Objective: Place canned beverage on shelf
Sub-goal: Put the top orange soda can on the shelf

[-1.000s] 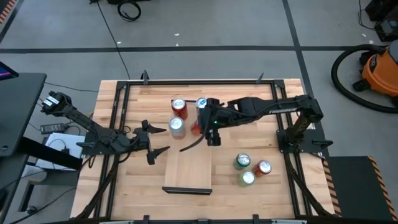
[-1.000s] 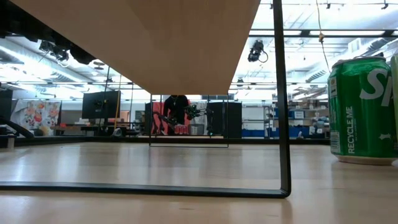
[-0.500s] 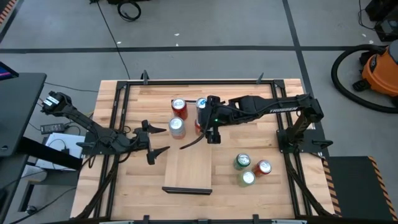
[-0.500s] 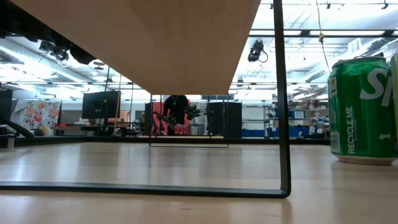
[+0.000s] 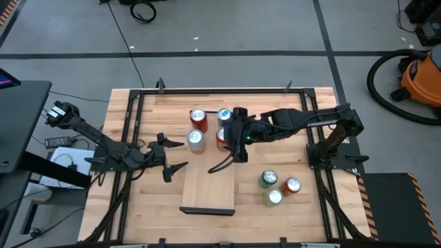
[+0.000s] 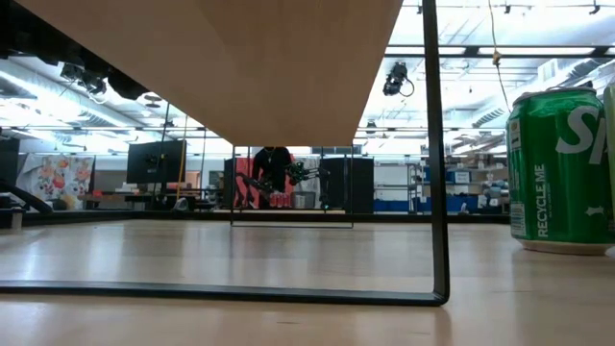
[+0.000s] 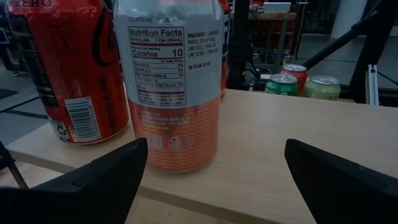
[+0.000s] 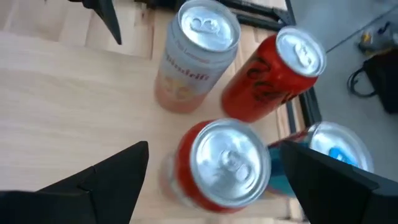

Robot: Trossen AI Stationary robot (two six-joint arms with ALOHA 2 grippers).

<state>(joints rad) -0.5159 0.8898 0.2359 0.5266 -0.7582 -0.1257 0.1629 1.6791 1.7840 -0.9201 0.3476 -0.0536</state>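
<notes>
Hovering over the red can (image 8: 224, 165) on the shelf (image 5: 207, 189), my right end effector (image 5: 239, 146) is wide open and empty, so the can stands free among its neighbours.

I see a silver-and-orange can (image 7: 168, 87) beside a red can with black lettering (image 7: 65, 68). Another red can (image 8: 224, 165) shows a silver lid. A green can (image 6: 560, 168) carries white letters; the tabletop (image 5: 158, 200) is pale wood.
</notes>
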